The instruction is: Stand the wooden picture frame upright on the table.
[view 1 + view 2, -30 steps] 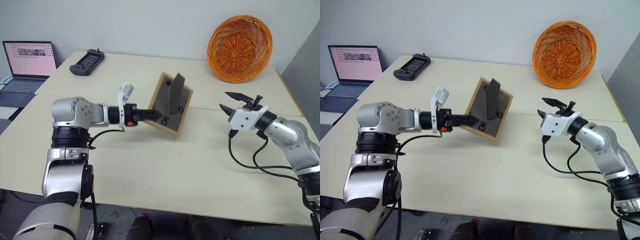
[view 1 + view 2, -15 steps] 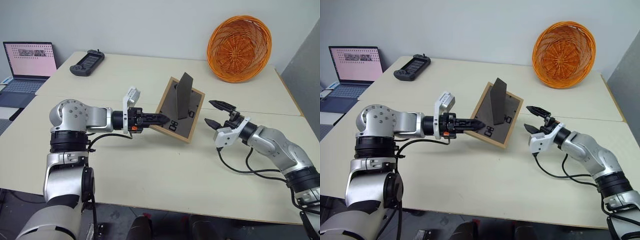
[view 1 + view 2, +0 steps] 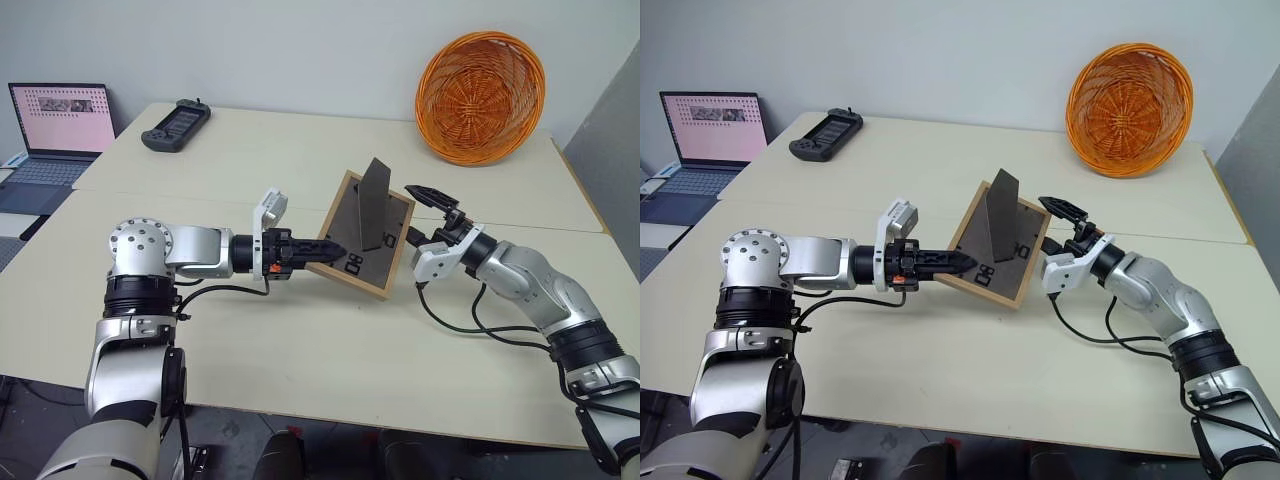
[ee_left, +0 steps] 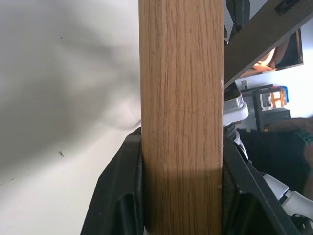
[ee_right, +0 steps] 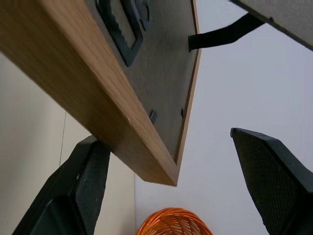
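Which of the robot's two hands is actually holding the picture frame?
The left hand: its fingers are clamped on the wooden picture frame's edge. The right hand is spread open around its far corner.

Picture frame [image 3: 368, 238] between both grippers

We see the wooden picture frame [image 3: 366, 237] with a light oak-grain border, dark grey back and black clips. The table [image 3: 300, 340] is pale cream; the woven basket [image 3: 480, 97] is orange, the grippers' fingers [image 3: 322, 248] black.
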`<state>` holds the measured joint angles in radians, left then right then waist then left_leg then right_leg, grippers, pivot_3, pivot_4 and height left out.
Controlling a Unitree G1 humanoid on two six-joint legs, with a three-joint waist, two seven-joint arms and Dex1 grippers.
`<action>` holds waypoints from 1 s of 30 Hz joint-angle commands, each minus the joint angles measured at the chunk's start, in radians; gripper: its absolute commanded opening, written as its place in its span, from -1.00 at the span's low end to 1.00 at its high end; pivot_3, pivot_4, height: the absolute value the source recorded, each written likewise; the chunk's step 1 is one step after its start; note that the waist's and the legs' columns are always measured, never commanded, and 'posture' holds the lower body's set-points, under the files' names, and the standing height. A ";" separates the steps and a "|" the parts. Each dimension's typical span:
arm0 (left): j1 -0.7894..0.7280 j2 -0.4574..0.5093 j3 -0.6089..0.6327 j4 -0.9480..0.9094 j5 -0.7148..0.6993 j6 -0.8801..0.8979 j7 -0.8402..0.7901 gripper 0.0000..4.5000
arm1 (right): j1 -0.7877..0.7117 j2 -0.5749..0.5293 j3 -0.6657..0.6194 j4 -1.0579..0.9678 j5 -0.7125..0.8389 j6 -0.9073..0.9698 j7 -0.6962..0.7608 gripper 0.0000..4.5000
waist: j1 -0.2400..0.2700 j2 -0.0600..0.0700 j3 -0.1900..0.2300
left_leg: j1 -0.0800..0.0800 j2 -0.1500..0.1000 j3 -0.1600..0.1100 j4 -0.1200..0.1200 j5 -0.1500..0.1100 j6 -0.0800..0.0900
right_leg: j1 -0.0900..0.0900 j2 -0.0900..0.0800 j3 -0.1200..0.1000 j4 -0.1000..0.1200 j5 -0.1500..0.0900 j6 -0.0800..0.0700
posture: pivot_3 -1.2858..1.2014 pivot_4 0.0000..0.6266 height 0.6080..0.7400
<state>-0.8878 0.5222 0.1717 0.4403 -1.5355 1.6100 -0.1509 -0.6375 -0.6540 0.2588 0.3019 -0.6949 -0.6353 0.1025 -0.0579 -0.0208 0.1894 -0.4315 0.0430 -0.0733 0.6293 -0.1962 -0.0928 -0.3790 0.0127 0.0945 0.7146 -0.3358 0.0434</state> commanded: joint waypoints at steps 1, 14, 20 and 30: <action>-0.020 -0.004 0.028 -0.006 -0.081 0.004 0.052 -0.43 | -0.016 0.010 -0.006 -0.040 -0.003 -0.005 -0.021 0.80 | -0.001 0.000 0.000 | 0.000 0.000 0.000 0.000 0.000 0.000 | 0.000 0.000 0.000 0.000 0.000 0.000 | 0.03 -0.52 1.00; -0.034 -0.001 0.015 0.009 -0.170 -0.021 0.147 -0.43 | 0.029 0.023 -0.004 -0.067 -0.008 -0.007 -0.022 0.18 | -0.001 0.000 0.000 | 0.000 0.000 0.000 0.000 0.000 0.000 | 0.000 0.000 0.000 0.000 0.000 0.000 | 0.03 -0.52 1.00; -0.031 0.004 -0.001 0.008 -0.205 -0.034 0.171 -0.43 | 0.032 0.025 -0.006 -0.071 -0.008 -0.003 -0.024 -0.22 | -0.001 0.000 0.000 | 0.000 0.000 0.000 0.000 0.000 0.000 | 0.000 0.000 0.000 0.000 0.000 0.000 | 0.03 -0.52 1.00; -0.014 0.014 -0.031 -0.004 -0.270 -0.070 0.218 -0.43 | 0.027 0.028 -0.015 -0.072 -0.004 0.030 -0.030 -0.23 | -0.001 0.000 0.000 | 0.000 0.000 0.000 0.000 0.000 0.000 | 0.000 0.000 0.000 0.000 0.000 0.000 | 0.03 -0.52 1.00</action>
<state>-0.8905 0.5251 0.1463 0.4839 -1.7775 1.5541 0.0530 -0.5987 -0.6266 0.2558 0.2666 -0.7239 -0.6025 0.0674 -0.0592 -0.0209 0.1892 -0.4314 0.0429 -0.0734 0.6295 -0.1961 -0.0929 -0.3790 0.0127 0.0943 0.7147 -0.3358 0.0434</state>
